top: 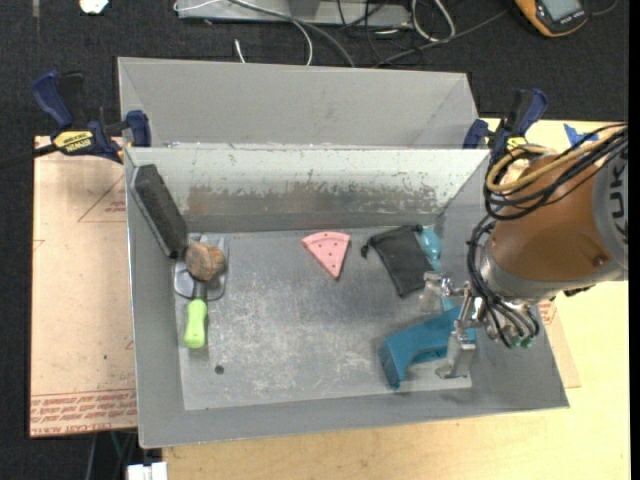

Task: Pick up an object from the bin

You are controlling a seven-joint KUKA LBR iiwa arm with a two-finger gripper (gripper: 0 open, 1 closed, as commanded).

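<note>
The tool sits with fingers apart, straddling the near end of a teal block; a black pouch lies just behind it.

Two black items; single pink wedge, teal block, green tube, brown lump

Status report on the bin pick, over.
Robot hand low at the bin's front right, at the teal block's right end. Block lying on the floor. Black pouch just behind; pink wedge farther left.
</note>
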